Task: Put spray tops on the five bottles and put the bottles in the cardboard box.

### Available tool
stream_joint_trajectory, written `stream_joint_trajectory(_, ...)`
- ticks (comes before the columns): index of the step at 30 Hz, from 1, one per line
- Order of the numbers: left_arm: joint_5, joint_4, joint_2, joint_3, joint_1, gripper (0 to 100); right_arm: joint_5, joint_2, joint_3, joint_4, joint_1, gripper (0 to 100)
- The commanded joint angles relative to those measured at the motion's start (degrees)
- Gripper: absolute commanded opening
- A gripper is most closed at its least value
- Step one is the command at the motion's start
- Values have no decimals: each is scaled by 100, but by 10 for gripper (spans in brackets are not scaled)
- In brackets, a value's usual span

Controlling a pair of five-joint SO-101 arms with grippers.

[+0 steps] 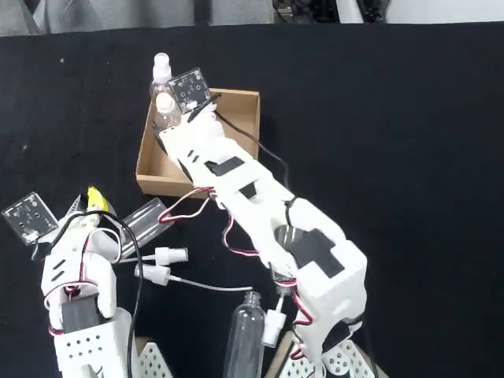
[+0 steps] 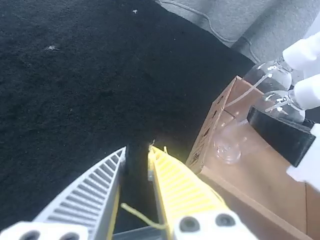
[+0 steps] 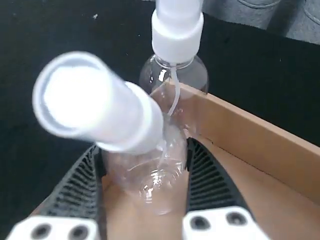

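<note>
Mostly black table point(image 1: 409, 157), cardboard box point(image 1: 157, 180), grey fabric point(image 1: 79, 14) behind

Bright even light (w/ cap point(image 3: 72, 97) glare)

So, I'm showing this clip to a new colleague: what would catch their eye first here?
The right gripper, stretched far across the black table, is shut on a capped bottle at a corner of the cardboard box, close to a second capped bottle. Nearer the arms' bases, three loose spray tops lie on the table, with an uncapped bottle close by.
</note>
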Motion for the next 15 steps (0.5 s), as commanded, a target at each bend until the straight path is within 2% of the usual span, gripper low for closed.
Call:
stream_joint_trajectory(1, -79, -141, -70, 145, -40, 66, -44, -92, -426, -202, 141, 16)
stream_joint_trajectory(6, -79, -141, -70, 145, -40, 66, -44, -92, -444, -123, 141, 16)
stream_joint_trajectory(11, -79, -132, -70, 145, -40, 66, -53, -92, -919, 756, 70, 16)
stream_joint_trajectory(15, -79, -132, -70, 145, -40, 66, -53, -84, -1033, 888, -62, 16)
